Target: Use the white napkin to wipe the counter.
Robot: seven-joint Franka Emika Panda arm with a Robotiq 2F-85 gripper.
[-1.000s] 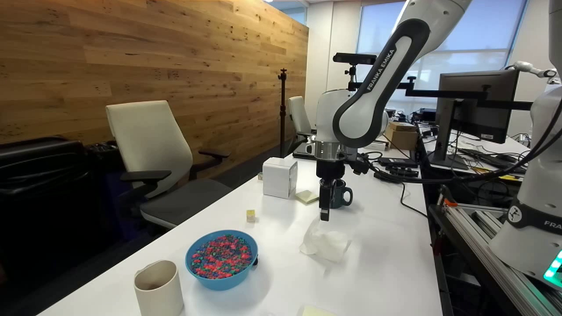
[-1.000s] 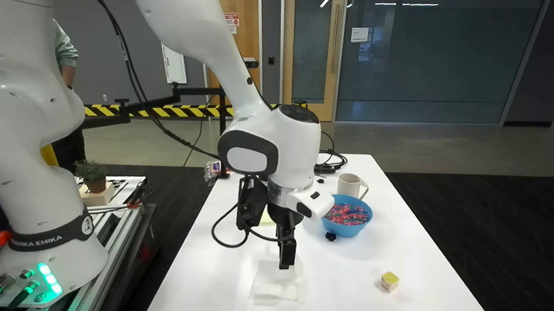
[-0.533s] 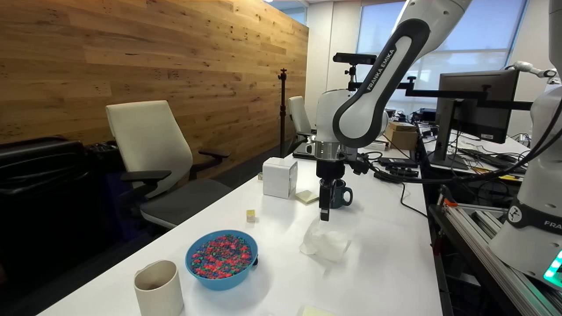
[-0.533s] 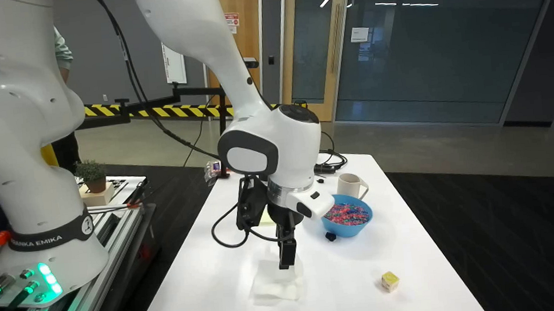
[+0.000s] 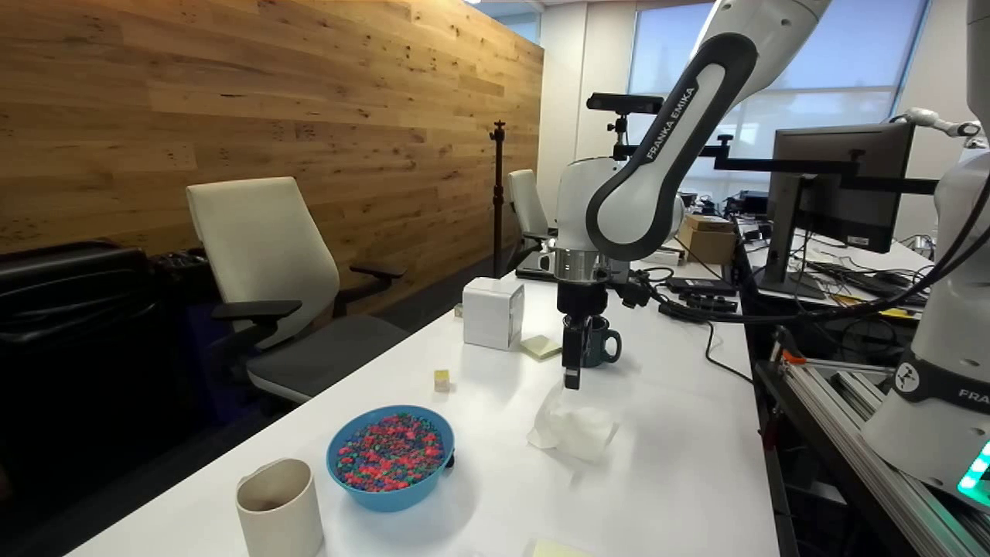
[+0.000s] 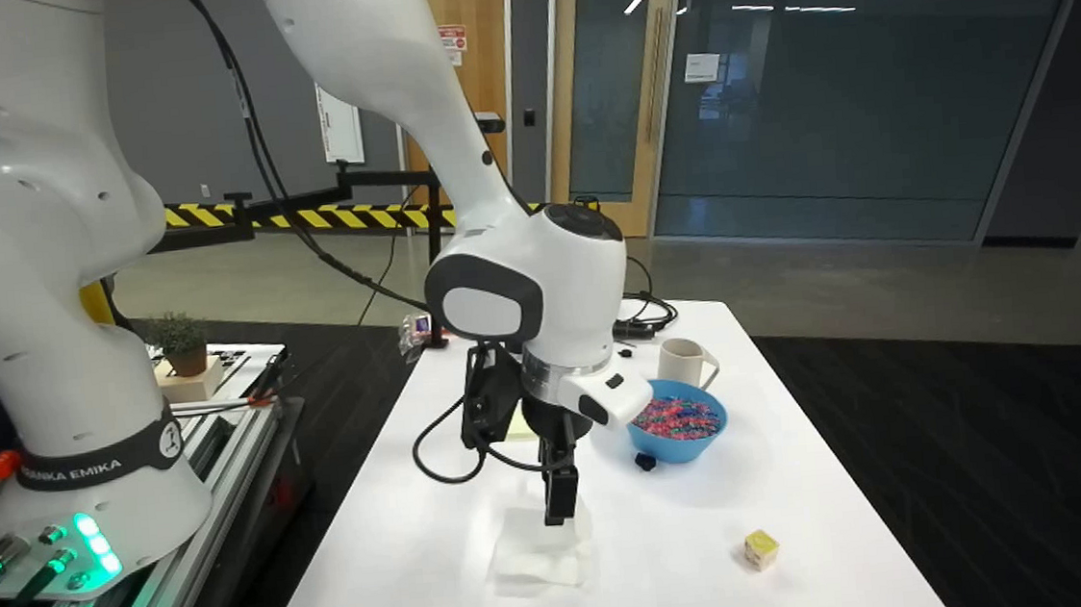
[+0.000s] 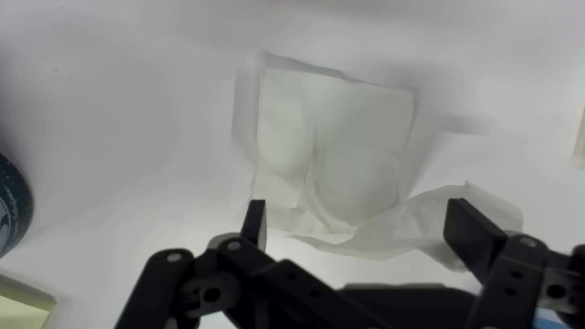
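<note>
The white napkin (image 5: 576, 435) lies crumpled and partly folded on the white counter (image 5: 657, 487). It also shows in an exterior view (image 6: 541, 554) and in the wrist view (image 7: 352, 151), where one loose flap rises near the right finger. My gripper (image 5: 572, 379) points down well above the napkin's edge. In the wrist view my gripper (image 7: 358, 224) is open, with its fingers wide apart and nothing held between them. The right finger overlaps the raised flap; I cannot tell whether they touch. In an exterior view my gripper (image 6: 560, 514) stands over the napkin's far side.
A dark mug (image 5: 611, 346) stands close behind the gripper, also in the wrist view (image 7: 13, 205). A blue bowl (image 5: 390, 503) of coloured bits and a beige mug (image 5: 280, 514) stand nearby. A white box (image 5: 491, 313), a small cube (image 5: 441, 381) and sticky notes (image 5: 541, 347) are also here.
My arm, the gripper and the napkin have not visibly moved. A person in the background has passed out of sight behind the arm.
</note>
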